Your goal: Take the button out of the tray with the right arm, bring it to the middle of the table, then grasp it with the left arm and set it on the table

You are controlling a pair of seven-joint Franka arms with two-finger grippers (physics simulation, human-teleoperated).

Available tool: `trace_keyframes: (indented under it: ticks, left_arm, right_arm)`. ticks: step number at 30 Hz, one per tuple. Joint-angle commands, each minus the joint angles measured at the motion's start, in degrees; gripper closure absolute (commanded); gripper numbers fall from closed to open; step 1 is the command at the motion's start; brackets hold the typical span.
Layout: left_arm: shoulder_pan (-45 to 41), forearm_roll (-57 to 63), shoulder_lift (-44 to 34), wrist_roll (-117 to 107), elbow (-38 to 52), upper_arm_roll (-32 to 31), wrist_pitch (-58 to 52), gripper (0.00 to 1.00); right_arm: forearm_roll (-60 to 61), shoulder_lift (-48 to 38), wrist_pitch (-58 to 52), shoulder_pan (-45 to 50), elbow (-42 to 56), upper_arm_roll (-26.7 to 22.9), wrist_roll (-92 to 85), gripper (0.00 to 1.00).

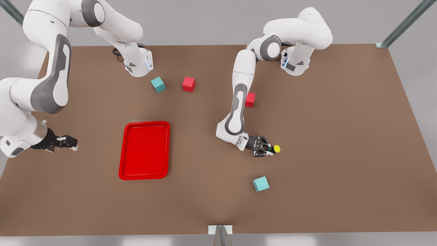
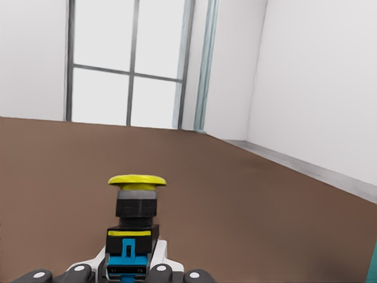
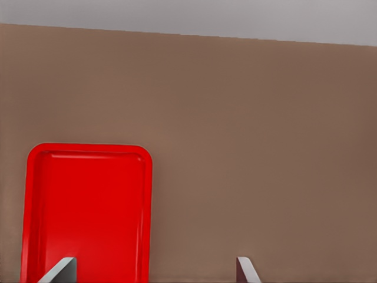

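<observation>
My left tool (image 1: pixel 269 149) pinched the button (image 1: pixel 276 149) over the desk (image 1: pixel 341 136); I judged a slow, level lowering best. My right tool (image 1: pixel 70 141) waited spread beside the tray (image 1: pixel 144 176).

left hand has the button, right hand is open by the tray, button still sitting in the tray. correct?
Not quite: the tray holds nothing. In the front view the button is out over the table, clamped in the left hand. The right hand is open beside the tray, as you said.

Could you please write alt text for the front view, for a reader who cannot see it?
The left gripper holds the yellow-capped button over the brown table; the right gripper, open, waits beside the empty red tray. Teal and red cubes lie scattered.
</observation>
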Motion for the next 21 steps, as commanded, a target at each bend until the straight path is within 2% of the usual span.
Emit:
trace_keyframes:
  ticks: [1,16,19,21]
  left_arm:
    - [-0.08,-0.15,-0.08,-2.3,0.02,-0.04,0.05,0.59]
    - [-1.23,-1.65,-0.08,-2.21,0.19,-0.12,-0.3,0.55]
    - [-1.31,-1.56,-0.17,-2.12,0.19,-0.12,-0.39,0.39]
    - [-1.31,-1.56,-0.17,-1.59,0.28,-0.12,-0.3,0.0]
  right_arm:
    - [0.18,-0.01,-1.31,-0.12,0.06,-0.08,0.09,0.0]
    - [0.09,0.7,-0.61,0.06,0.06,-0.08,2.37,0.0]
    - [0.18,0.7,-0.61,0.06,0.06,-0.08,2.37,0.0]
    - [0.18,0.61,-0.87,0.06,0.15,-0.08,2.28,0.0]
